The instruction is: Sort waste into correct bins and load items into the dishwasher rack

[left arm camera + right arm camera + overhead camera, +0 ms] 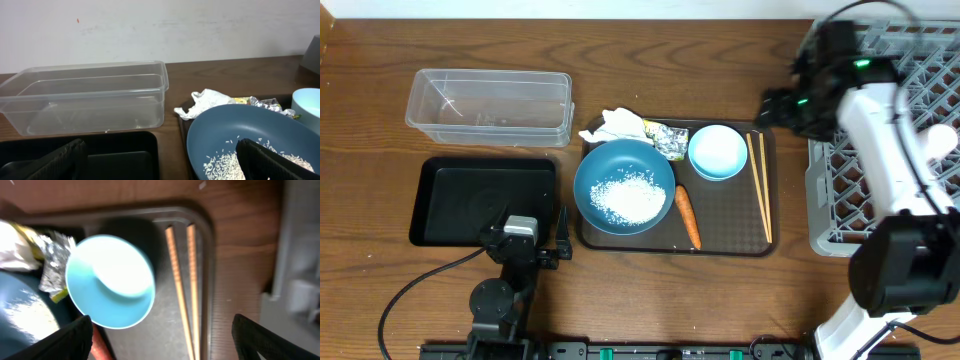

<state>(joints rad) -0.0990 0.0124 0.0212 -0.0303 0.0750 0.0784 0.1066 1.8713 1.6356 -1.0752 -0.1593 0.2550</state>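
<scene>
We see a dark brown wooden table with visible grain filling the overhead view. Behind it, from the left wrist, we see a plain off-white wall, evenly lit and faintly scuffed.

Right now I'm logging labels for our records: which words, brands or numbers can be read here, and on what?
No readable text in any view.
Wrapper: yellow patches, perhaps print, too blurred to read.
Tub, black bin, rack: no lettering shows.

brown serving tray | wooden table | black cable | white wall
</scene>
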